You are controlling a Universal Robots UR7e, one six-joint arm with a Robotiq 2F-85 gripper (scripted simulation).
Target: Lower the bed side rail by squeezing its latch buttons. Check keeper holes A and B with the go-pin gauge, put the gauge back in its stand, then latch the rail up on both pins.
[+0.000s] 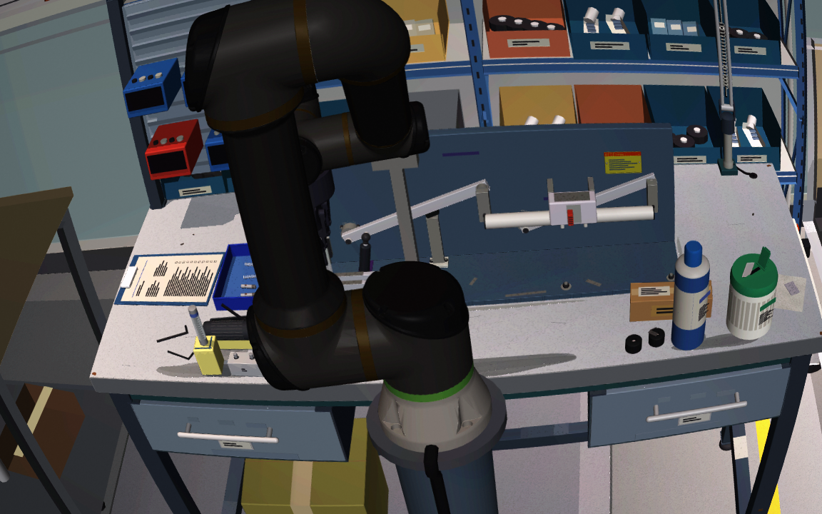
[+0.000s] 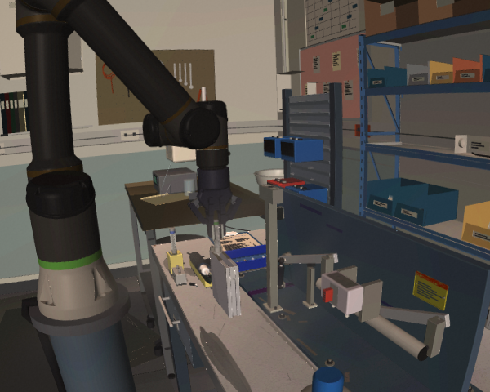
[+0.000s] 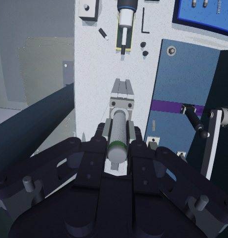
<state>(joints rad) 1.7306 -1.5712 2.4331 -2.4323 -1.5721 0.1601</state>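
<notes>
The go-pin gauge [image 3: 117,138] is a knurled grey pin with a green band near its top. It stands upright in its grey stand [image 2: 225,282] on the bench. My gripper [image 3: 117,140] is closed on the gauge from above, right over the stand. The side rail [image 1: 567,217], a white tube with a grey latch block and red button, hangs low on its slanted arms in front of the blue panel. The arm hides the gripper and stand from the side camera.
The tall grey post [image 2: 272,249] stands just right of the stand on the blue base plate. A black-knobbed lever [image 3: 196,122] lies near it. A yellow holder with another pin [image 1: 203,342], hex keys and a blue tray [image 1: 238,275] sit to the left.
</notes>
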